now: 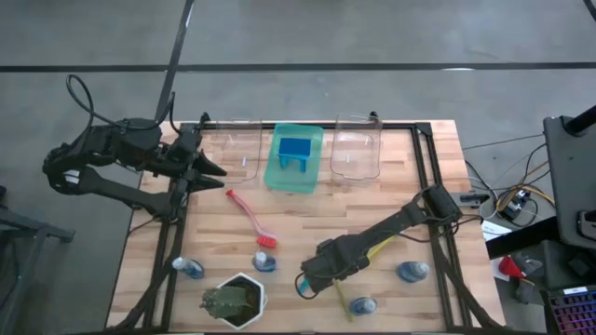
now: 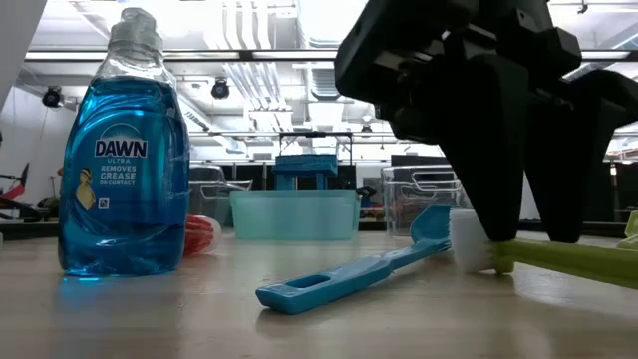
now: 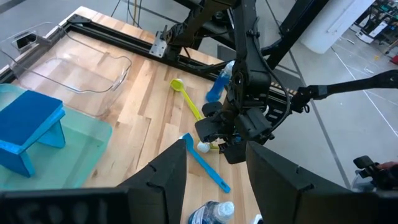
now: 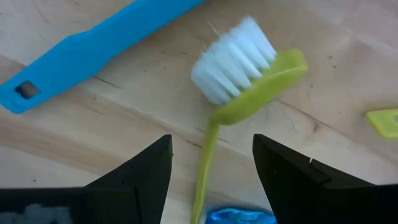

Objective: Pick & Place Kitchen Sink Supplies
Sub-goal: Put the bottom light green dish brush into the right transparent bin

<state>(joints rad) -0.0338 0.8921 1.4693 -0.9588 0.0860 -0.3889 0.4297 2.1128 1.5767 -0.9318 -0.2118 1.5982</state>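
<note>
My right gripper (image 4: 212, 142) is open, low over the near middle of the table (image 1: 312, 277). Its fingers stand on either side of a yellow-green dish brush's thin handle (image 4: 205, 163), just behind the white-bristled head (image 4: 239, 59); they do not touch it. A blue spatula (image 4: 93, 50) lies flat beside it. In the low view the fingers (image 2: 498, 150) come down over that yellow-green handle (image 2: 578, 261). A red brush (image 1: 251, 219) lies left of centre. A blue stool-shaped stand sits in the green tray. My left gripper (image 1: 216, 167) waits open at the far left.
Several small blue bottles stand along the near side (image 1: 191, 268), (image 1: 264, 262), (image 1: 413, 271), (image 1: 361, 304). A potted plant (image 1: 233, 298) sits at the near edge. Two clear bins (image 1: 233, 149), (image 1: 356, 154) flank the green tray (image 1: 312, 181) at the far side. Another yellow-green handle (image 1: 377, 247) lies under my right arm.
</note>
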